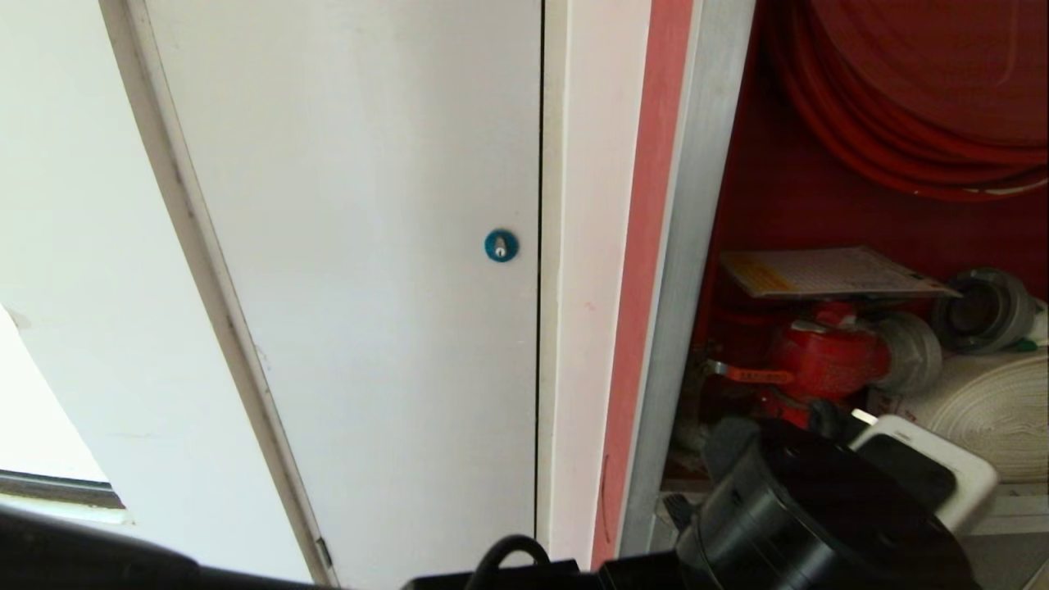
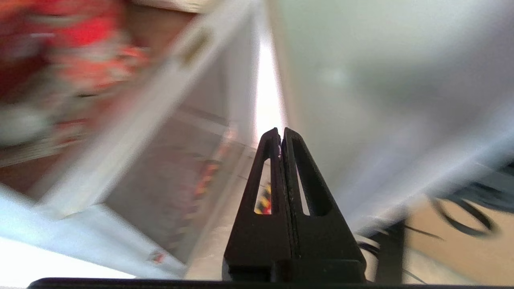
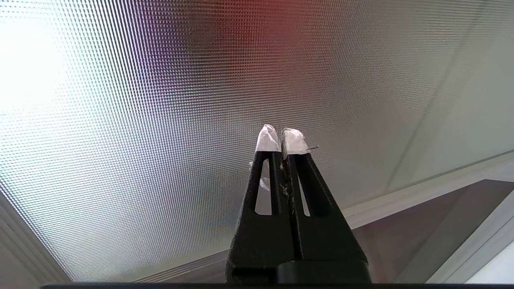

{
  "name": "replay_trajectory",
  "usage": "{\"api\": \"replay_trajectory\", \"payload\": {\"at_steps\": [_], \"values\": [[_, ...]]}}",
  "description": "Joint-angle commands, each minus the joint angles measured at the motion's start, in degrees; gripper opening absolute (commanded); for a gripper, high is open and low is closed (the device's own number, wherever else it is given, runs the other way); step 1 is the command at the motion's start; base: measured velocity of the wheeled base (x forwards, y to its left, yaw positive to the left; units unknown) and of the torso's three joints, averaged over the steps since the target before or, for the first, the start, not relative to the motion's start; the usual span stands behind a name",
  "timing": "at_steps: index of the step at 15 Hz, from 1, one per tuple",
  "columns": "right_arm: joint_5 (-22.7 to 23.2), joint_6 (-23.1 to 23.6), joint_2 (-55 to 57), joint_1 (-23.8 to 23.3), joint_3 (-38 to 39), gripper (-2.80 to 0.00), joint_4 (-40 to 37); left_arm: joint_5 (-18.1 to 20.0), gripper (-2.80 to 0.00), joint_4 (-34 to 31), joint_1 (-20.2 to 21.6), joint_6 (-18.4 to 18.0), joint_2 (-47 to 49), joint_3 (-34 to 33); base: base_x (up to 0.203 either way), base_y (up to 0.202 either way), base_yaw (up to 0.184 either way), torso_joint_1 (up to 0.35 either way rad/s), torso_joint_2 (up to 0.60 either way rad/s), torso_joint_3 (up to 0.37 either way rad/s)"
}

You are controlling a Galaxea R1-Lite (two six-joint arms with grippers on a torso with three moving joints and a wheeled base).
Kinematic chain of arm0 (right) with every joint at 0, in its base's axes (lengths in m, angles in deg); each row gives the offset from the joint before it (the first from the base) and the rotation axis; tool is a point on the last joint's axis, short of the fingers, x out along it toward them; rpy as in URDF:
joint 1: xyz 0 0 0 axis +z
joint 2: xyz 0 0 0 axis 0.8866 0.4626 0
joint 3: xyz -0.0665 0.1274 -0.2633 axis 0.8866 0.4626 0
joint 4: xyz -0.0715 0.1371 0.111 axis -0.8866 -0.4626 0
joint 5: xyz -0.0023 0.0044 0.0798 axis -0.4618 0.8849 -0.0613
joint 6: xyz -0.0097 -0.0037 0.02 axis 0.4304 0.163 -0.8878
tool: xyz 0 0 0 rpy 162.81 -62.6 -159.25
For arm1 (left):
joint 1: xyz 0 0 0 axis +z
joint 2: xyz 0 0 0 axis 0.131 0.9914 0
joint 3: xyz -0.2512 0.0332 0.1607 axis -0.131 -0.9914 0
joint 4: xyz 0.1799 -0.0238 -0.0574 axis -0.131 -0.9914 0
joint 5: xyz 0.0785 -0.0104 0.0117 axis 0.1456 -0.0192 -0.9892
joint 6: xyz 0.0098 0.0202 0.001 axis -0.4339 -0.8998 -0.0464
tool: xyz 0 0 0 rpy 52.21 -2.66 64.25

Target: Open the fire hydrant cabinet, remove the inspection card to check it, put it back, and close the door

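Left gripper (image 2: 281,134): fingers pressed together, nothing between them, seen in its wrist view before a blurred scene of silver frame and red shapes. Right gripper (image 3: 281,136): white-taped fingertips (image 3: 268,138) closed tight on nothing, close in front of a ribbed translucent panel (image 3: 160,120).

Head view findings: the fire hydrant cabinet (image 1: 684,270) stands open at 3 o'clock, its silver frame upright beside a pink strip. Inside, the inspection card (image 1: 828,272) lies flat on top of the red valve (image 1: 819,356), its yellow band toward the frame. Red hose reel (image 1: 918,98) hangs at 1 o'clock above the card; a coiled white hose (image 1: 983,410) lies at 4 o'clock beside the valve. A black arm housing (image 1: 811,516) sits at 5 o'clock, low in front of the opening. Plain white door (image 1: 361,270) with blue round lock (image 1: 501,245) occupies the centre, shut.
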Motion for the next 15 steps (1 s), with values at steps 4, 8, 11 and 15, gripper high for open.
{"api": "replay_trajectory", "payload": {"at_steps": [4,8,11,15], "values": [[0.03,0.01,0.07,0.02,0.01,-2.80,0.00,0.20,-2.80,0.14,10.57,0.10,-1.98,-2.44,0.000,0.000,0.000,0.000,0.00,0.000],[0.03,-0.01,0.07,0.02,0.01,-2.80,0.00,0.22,-2.80,0.61,18.67,0.00,-7.49,-9.61,0.000,0.000,0.000,0.000,0.00,0.000],[0.03,0.08,0.07,0.02,0.01,-2.80,0.00,0.24,-2.80,6.44,25.08,-0.50,-14.39,-17.82,0.000,0.000,0.000,0.000,0.00,0.000],[0.03,0.08,0.07,0.02,0.01,-2.80,0.00,0.18,-2.80,8.58,34.80,-3.44,-27.10,-27.96,0.000,0.000,0.000,0.000,0.00,0.000]]}}
